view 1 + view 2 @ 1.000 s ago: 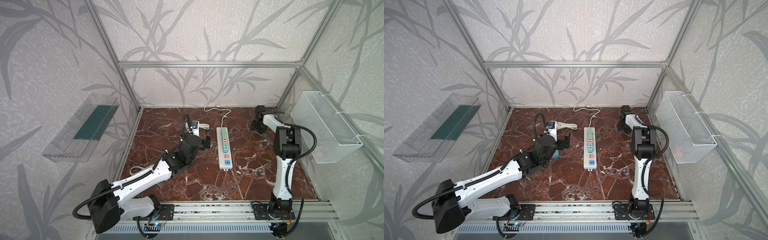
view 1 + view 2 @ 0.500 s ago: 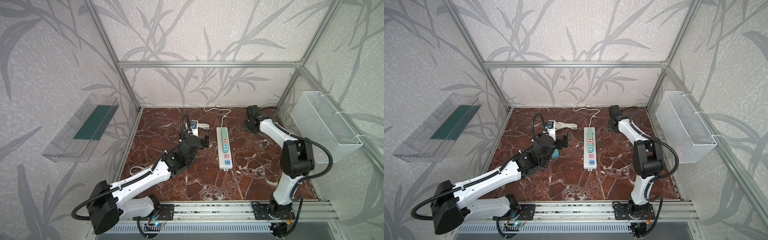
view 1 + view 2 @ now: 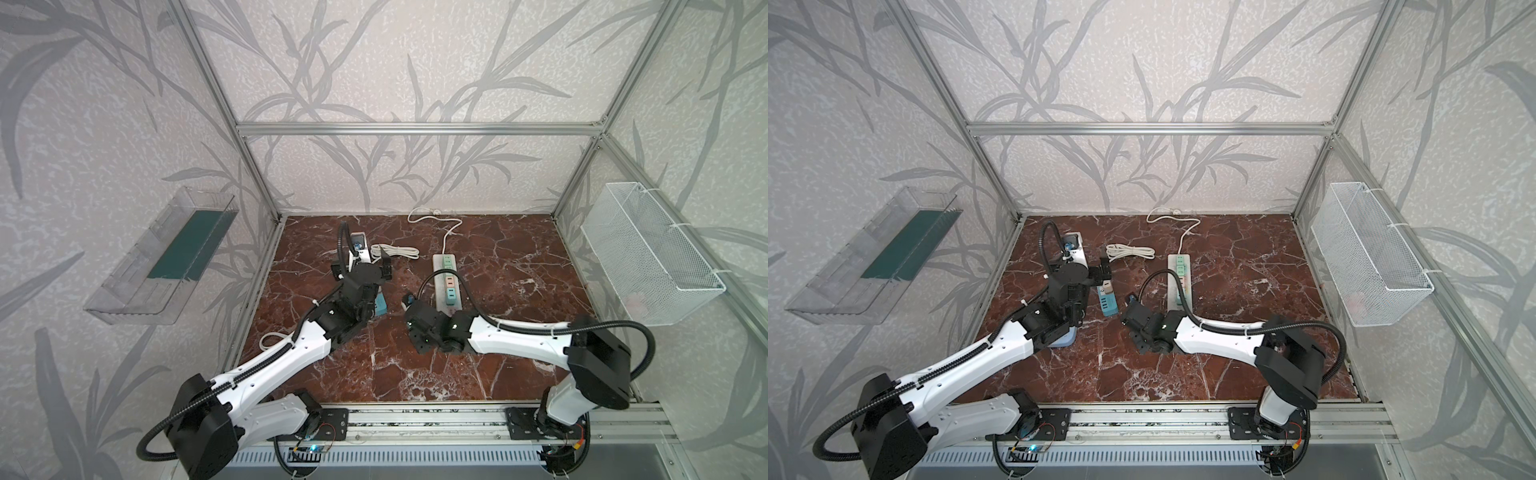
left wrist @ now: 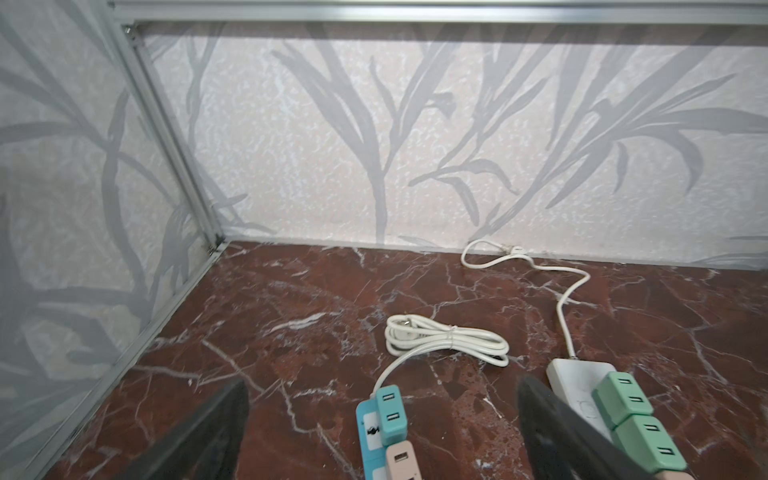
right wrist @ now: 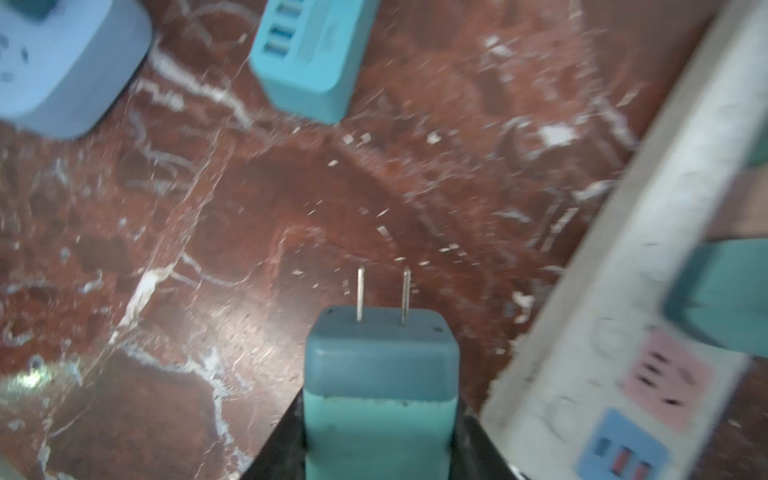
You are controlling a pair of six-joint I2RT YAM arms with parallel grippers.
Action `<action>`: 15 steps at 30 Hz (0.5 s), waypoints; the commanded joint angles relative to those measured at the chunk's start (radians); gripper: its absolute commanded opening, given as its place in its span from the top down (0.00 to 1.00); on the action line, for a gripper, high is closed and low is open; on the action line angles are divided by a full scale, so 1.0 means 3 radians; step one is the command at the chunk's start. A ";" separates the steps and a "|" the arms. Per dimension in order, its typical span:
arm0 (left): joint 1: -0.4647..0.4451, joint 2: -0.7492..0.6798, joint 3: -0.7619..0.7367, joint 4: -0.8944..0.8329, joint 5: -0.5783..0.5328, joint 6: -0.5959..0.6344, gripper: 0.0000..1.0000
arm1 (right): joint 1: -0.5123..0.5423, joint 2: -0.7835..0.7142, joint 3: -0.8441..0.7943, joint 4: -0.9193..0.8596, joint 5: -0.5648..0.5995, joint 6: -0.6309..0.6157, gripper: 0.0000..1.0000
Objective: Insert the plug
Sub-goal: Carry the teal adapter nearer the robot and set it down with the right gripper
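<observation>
Swung forward from the back corner, the right gripper (image 5: 380,453) now hangs low over the glossy, white-veined red marble floor (image 3: 519,291), just beside the long white plastic power strip (image 5: 623,291). It is clamped on the boxy teal plug (image 5: 380,374), whose two thin metal prongs (image 5: 360,295) stick out bare, clear of the strip. The left gripper (image 4: 382,415) stands spread wide.

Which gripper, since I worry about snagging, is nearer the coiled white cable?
Left. The left gripper, open, sits just short of the coiled white cable, facing it. The right gripper, shut on the teal plug, is farther toward the front, beside the white power strip.
</observation>
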 commanded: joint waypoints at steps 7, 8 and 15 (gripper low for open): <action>0.0269 -0.0557 -0.0468 -0.0763 0.0121 -0.1223 0.02 | 0.0237 0.0266 0.0003 0.0295 -0.0656 -0.0486 0.68; 0.0267 -0.0629 -0.0535 -0.0824 0.0123 -0.1283 0.02 | 0.0237 0.0320 0.0027 0.0234 -0.0697 -0.0517 0.68; 0.0278 -0.0947 -0.0736 -0.1018 0.0237 -0.1474 0.06 | 0.0266 0.0442 -0.0116 0.0250 -0.0627 -0.0440 0.63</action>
